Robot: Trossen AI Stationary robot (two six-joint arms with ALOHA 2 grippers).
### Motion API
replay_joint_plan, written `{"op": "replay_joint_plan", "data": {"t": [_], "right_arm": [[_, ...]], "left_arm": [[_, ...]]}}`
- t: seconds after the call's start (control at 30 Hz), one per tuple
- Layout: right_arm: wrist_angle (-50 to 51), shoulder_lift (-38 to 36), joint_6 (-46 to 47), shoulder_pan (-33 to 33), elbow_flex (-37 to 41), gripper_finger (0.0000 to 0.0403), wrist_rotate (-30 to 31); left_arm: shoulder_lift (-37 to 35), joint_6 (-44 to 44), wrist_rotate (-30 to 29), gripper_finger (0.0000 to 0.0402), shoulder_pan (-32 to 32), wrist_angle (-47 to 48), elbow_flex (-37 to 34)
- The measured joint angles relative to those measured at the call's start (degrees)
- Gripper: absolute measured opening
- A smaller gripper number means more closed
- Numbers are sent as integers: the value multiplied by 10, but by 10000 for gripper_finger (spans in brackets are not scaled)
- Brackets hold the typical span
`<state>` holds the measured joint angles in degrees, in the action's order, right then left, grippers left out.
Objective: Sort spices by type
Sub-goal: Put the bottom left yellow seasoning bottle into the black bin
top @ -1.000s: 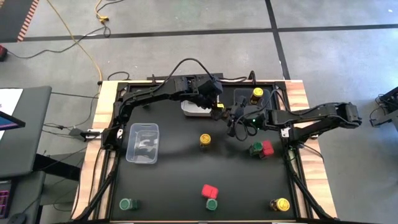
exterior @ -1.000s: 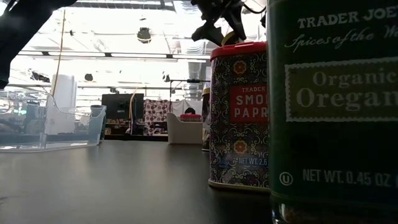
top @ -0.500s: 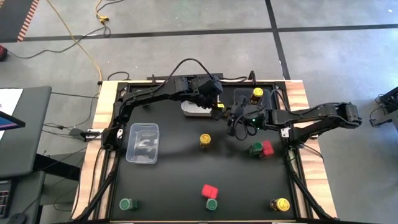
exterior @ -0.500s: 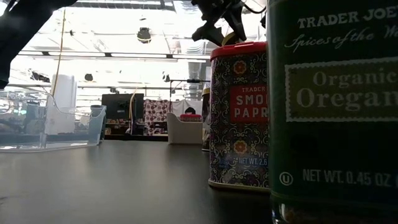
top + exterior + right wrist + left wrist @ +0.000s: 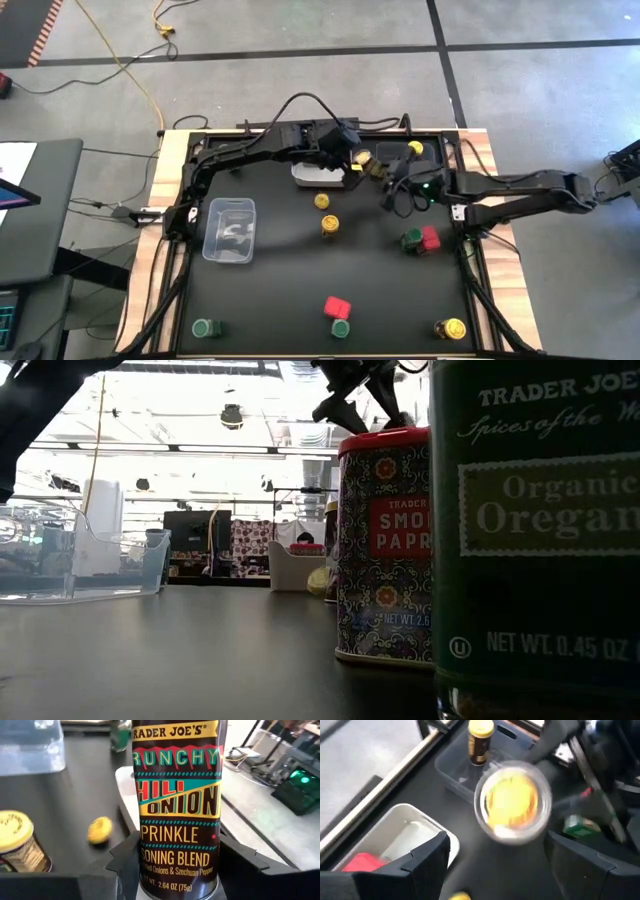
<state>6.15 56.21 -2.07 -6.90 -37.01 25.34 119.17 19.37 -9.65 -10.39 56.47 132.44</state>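
Handover of a yellow-type spice jar (image 5: 175, 810) is judged to be the step in hand: the jar, labelled as a chili onion sprinkle, is clamped between the fingers of the right gripper (image 5: 380, 173) above the back of the table, between the white tray (image 5: 300, 175) and the clear tray (image 5: 392, 165). The left gripper (image 5: 497, 855) is seen with its fingers spread wide on either side of the jar's round end and clear of it, so the jar is carried by the right arm alone. The clear tray, where another yellow-lidded jar (image 5: 414, 150) is already stood upright, is taken to be the target. The left fingers should be drawn straight back before the jar is swung, so that its end is not clipped. The jar should be turned upright before it is lowered, and set down beside the jar already there, not on it; the tray wall must be cleared from above. A small round yellow piece (image 5: 321, 201) is seen lying loose on the black table, near a standing yellow-lidded jar (image 5: 329, 225); whether it is this jar's lid cannot be told, but if it is, any tilt risks a spill, so the jar is best kept level and moved slowly. The grip should be released only once the base is resting flat.
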Motion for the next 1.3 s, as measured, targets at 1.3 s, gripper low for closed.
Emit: {"op": "replay_joint_plan", "data": {"t": [1.3], "right_arm": [[178, -211, 158, 77, 0, 237, 95]], "left_arm": [[-176, -29, -80, 304, 44, -374, -437]]}}
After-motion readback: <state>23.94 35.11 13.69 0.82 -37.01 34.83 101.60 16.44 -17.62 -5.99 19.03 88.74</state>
